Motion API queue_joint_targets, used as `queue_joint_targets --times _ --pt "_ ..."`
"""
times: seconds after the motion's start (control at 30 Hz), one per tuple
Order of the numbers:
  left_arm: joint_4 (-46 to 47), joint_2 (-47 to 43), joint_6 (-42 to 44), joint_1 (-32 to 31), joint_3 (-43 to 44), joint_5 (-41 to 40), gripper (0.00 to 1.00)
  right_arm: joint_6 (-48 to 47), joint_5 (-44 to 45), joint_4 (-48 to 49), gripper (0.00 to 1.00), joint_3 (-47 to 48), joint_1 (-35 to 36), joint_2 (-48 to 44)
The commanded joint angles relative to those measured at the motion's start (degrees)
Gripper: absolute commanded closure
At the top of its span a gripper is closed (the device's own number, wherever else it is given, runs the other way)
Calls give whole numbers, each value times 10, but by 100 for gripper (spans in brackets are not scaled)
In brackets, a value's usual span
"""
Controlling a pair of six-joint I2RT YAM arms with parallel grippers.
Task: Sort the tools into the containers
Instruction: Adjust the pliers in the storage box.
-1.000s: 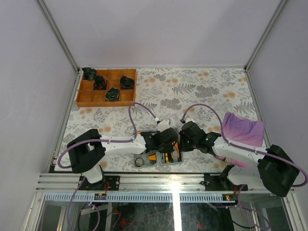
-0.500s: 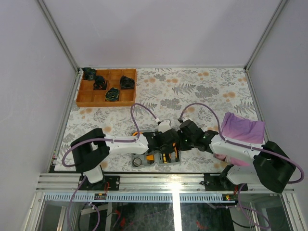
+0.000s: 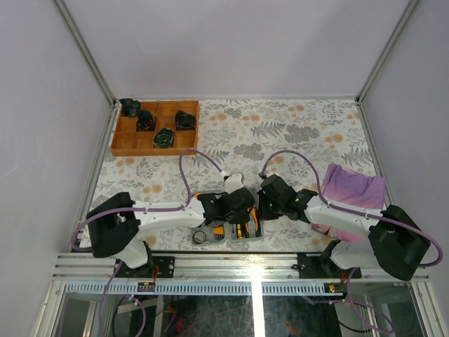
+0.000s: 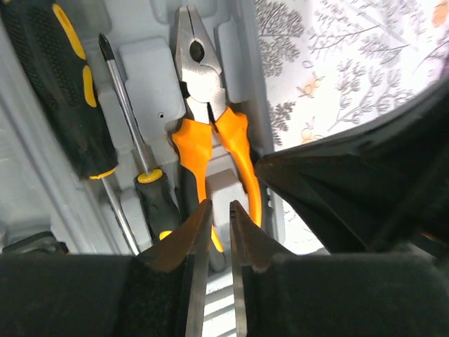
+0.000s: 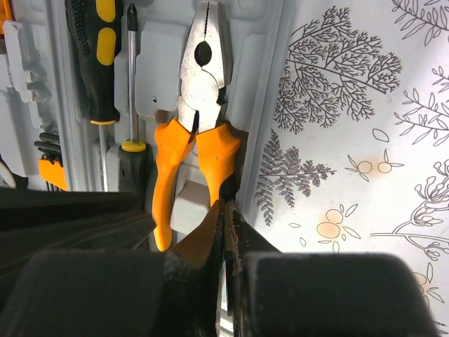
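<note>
The open grey case lies at the table's near edge. Orange-handled pliers lie in its moulded recess, also seen in the right wrist view. A slim screwdriver and a thick black-and-yellow-handled one lie beside them. Black keys in an orange holder sit further left. A round dark thing fills the case's left end. My left gripper hovers over the pliers' handles, fingers a hair apart and empty. My right gripper is shut, its tips at the pliers' right handle.
A wooden compartment tray holding several black parts stands at the back left. A purple cloth lies at the right, beside my right arm. The case's right wall borders the leaf-patterned table cover.
My left arm's shoulder has swung left and its gripper has shifted slightly over the case. My right gripper has edged left toward the case. The tools have shifted slightly left with the case.
</note>
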Motion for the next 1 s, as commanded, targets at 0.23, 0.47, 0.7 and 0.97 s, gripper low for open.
queue_joint_targets --times 0.23,0.47,0.7,0.97 --pt "-77 -5 32 -2 36 -42 78 -11 34 -74 100 -10 0 11" --pt "-59 36 36 -2 37 -19 80 -10 28 -68 100 -16 0 9" --pt "-56 70 41 -2 36 -3 97 -13 16 -63 100 -14 0 27" --pt "-64 121 44 -2 41 24 100 -15 -2 -40 100 -12 0 90"
